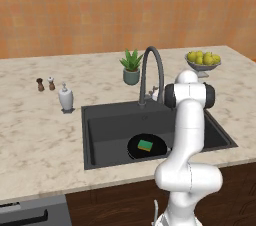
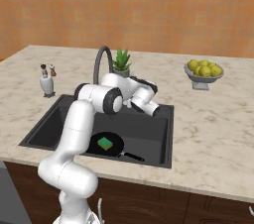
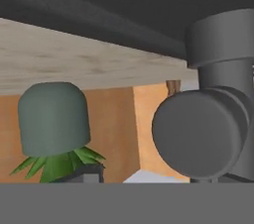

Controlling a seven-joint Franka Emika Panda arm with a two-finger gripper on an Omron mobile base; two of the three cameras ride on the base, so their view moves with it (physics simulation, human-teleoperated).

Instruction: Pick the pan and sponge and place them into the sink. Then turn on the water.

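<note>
Pan and sponge in the sink, hand at the tap.
Hand [image 2: 155,110] close beside tap [image 2: 100,62] base; opening not discernible, nothing seen held. Below the hand, sponge [image 1: 145,145] lying in pan [image 1: 159,146] on floor of sink [image 1: 107,125].

The white arm rises from the base, bends at a dark elbow joint and reaches forward. In the right base view the wrist angles toward four o'clock. The end effector [image 2: 159,112] sits at its tip; its jaw state cannot be made out.
</note>
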